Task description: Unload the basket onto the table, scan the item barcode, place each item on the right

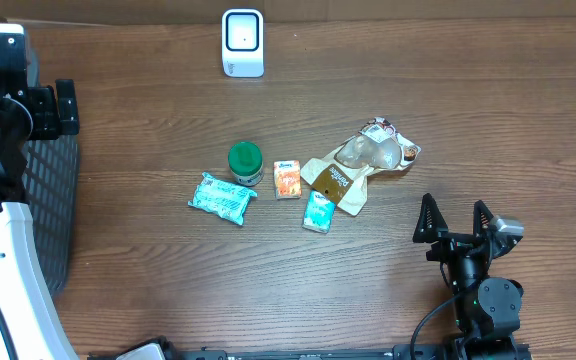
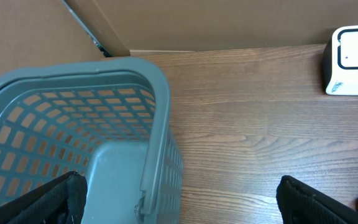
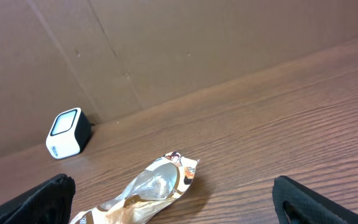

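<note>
Table [image 1: 168, 280]: wood grain, matt. Basket [image 2: 161, 106]: grey plastic, smooth lattice. Scanner [image 1: 242, 42], 12 o'clock: white glossy plastic. Pouch [image 1: 363, 163]: crinkled glossy film. Wall [image 3: 166, 50]: matt cardboard.

- The grey basket [image 1: 56, 200], at the tabletop's left edge, runs out of the overhead view and is partly hidden under the left arm [image 1: 3, 235].
- Print on the teal packet [image 1: 222, 197], orange carton [image 1: 287, 179] and brown pouch [image 1: 340, 180] is too small to read.
- The white scanner [image 2: 353, 56] is cut off by the left wrist view's right edge.
- In the right wrist view, the picture's bottom edge crops the brown pouch's lower end.
</note>
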